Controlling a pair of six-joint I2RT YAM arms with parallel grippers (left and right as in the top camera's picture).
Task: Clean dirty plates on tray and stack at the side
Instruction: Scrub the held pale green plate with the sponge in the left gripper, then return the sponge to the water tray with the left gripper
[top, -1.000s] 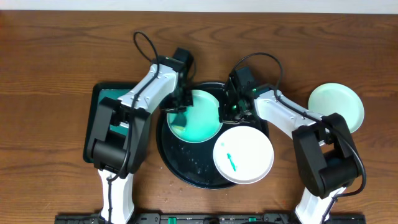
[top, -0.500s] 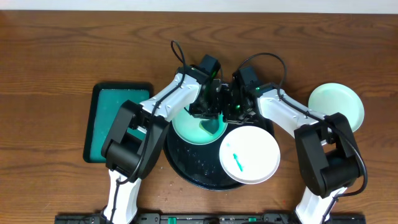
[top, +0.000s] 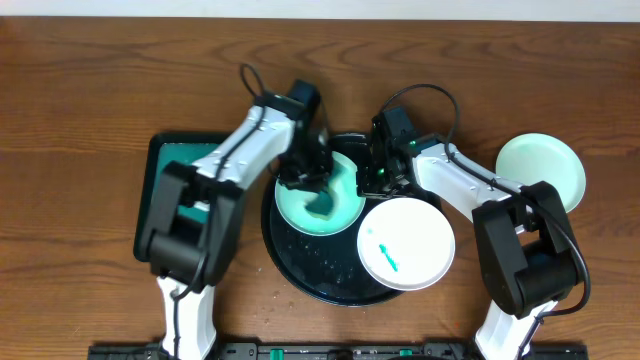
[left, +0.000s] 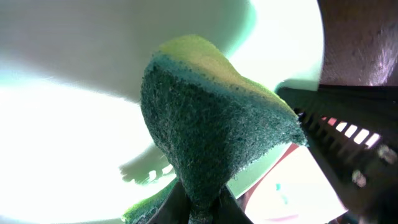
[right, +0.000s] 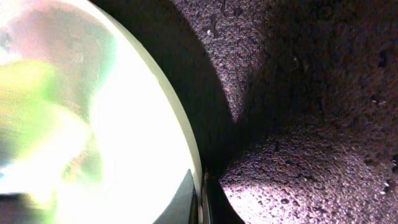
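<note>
The large round black tray (top: 305, 262) lies mid-table. A pale-mint plate (top: 340, 205) is tilted on its upper part. My left gripper (top: 312, 180) is shut on a green-and-yellow sponge (left: 217, 124) pressed against this plate's face (left: 62, 124). My right gripper (top: 376, 178) is shut on the plate's right rim (right: 186, 149). A white plate (top: 410, 240) with a teal smear (top: 383, 257) lies on the tray's right side. A third, pale-mint plate (top: 542, 168) lies on the table at the right.
A rectangular black tray with a teal inside (top: 170, 165) sits left of the round tray, partly under my left arm. Cables loop above both wrists. The round tray's pebbled floor (right: 311, 93) fills the right part of the right wrist view.
My left gripper with the sponge has swept over the tilted plate, right and then back left. The white smeared plate has shifted slightly right and up. The right gripper has kept its hold.
</note>
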